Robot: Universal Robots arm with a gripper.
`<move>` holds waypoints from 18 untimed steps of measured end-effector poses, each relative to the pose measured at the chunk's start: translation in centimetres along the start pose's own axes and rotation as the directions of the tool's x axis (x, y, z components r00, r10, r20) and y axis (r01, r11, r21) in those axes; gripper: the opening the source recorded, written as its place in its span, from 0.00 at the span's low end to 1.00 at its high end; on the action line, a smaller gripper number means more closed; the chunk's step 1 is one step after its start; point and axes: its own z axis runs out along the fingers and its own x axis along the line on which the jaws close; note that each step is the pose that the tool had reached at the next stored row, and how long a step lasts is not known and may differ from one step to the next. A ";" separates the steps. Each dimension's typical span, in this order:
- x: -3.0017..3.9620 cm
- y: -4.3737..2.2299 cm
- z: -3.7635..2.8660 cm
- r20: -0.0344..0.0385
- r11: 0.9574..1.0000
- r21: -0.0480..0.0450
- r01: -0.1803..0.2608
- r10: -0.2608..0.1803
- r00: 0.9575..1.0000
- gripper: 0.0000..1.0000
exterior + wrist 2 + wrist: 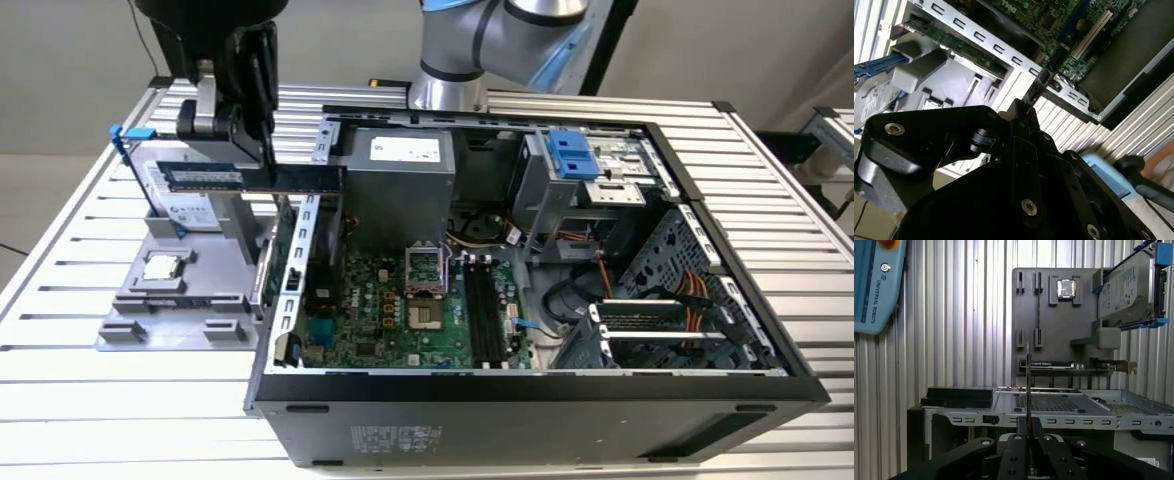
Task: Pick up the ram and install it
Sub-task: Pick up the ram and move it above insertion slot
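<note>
End effector (pixel 267 162) clamped on the ram (pixel 307 179), held aloft at the computer case (pixel 534 400) edge; seating in motherboard slots (pixel 487 312) not yet done

soft, even light — pale sheen on the slatted table (pixel 80 400), shade inside the computer case (pixel 534 400); the gripper (pixel 1028 426) reads near-black.
</note>
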 end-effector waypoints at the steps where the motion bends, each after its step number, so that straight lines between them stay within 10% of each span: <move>1: 0.00 -0.18 -0.01 0.000 1.000 0.000 0.000 0.000 1.000 0.00; 18: 0.00 -3.37 -0.06 0.000 1.000 -0.003 0.000 0.000 1.000 0.00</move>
